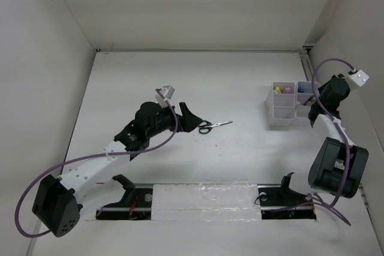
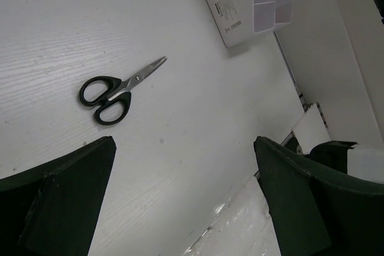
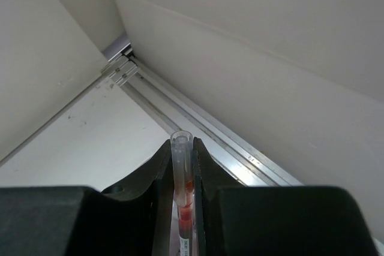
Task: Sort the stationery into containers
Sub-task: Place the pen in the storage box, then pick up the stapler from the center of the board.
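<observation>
- The left gripper (image 2: 180,199) is spread wide and holds nothing. Its two dark fingers frame a bare patch of table (image 2: 180,118).
- Just ahead of it, the black-handled scissors (image 2: 117,91) lie flat on the table with the blades closed. The handle loops are nearer the gripper and the tips point toward the containers (image 2: 240,10).
- The right gripper (image 3: 182,148) is pressed together on a clear-barrelled pen with red inside (image 3: 182,175). The pen runs along the fingers and its open end pokes out past their tips.
- Seen from above, that arm sits at the right-hand side of the white containers. I cannot tell whether the pen is over a compartment.
- The far compartments hold coloured marker sticks (image 1: 282,90), and the near one shows nothing inside.
- Judged from this, the pen is being delivered and the scissors are the last item left out on the table.
- The right arm's next move is letting go of the pen from up here, without lowering it first.
- The left arm must come down square over the scissors. They lie thin and flat, so closing across the handles is likely the surer hold.
</observation>
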{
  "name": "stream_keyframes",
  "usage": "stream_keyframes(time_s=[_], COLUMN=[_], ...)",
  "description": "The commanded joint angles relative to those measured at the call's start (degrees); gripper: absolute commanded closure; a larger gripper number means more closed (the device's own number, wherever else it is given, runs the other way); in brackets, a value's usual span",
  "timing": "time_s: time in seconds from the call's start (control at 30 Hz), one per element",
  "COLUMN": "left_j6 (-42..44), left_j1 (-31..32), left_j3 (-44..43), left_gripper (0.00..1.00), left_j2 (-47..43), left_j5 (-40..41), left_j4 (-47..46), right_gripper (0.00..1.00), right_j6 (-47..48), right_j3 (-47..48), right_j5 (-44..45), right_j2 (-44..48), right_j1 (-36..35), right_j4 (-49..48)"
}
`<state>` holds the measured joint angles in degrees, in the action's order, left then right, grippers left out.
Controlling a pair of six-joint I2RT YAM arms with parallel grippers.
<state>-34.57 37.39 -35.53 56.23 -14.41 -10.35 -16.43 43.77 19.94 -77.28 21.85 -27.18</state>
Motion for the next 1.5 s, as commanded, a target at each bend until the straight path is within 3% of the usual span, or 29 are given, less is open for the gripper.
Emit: stream_keyframes(time_s=[0.0,0.37,0.47,0.63,0.9,0.97,1.03,1.07,1.23,1.47], left_j6=[0.47,0.99,0.99,0.99,0.99,0.99,0.47,-0.14,-3.65,-9.36], left_j1=[-0.12,-0.12,-0.12,-0.12,-0.12,-0.12,-0.12,-0.12,-0.12,-1.35], left_j3=[0.72,1.25,1.25,1.25,1.78,1.78,1.08,0.47,-3.14,-5.08], left_gripper=[0.00,0.00,0.00,0.00,0.00,0.00,0.00,0.00,0.00,0.00], left_j2=[0.46,-0.15,-0.15,-0.68,-1.21,-1.21,-1.21,-0.51,2.57,2.40], left_j5=[-2.54,-2.55,-2.55,-2.55,-1.85,0.96,3.94,5.26,15.88,24.41], left_j4=[-3.63,-4.15,-4.15,-4.15,-4.15,-2.23,-1.00,0.66,7.70,16.13], right_gripper=[1.00,1.00,0.89,0.51,0.37,0.27,0.18,0.00,0.00,0.00], right_j6=[0.08,-3.69,-4.32,-4.32,-4.32,-4.84,-5.55,-5.55,-2.13,0.68], right_j3=[2.99,2.37,1.15,0.62,0.09,-0.69,-1.23,-1.23,3.94,7.47], right_j5=[0.27,-2.98,-5.60,-7.98,-10.80,-12.03,-12.74,-11.35,-1.76,2.28], right_j2=[-0.68,-3.94,-3.94,-2.80,-0.52,1.59,5.28,6.42,14.85,21.37], right_j1=[0.39,0.39,0.39,0.39,0.39,0.39,-1.27,-3.80,-15.06,-32.28], right_j4=[-3.76,-4.29,-4.29,-4.29,-4.29,-5.51,-6.13,-5.44,3.08,20.83])
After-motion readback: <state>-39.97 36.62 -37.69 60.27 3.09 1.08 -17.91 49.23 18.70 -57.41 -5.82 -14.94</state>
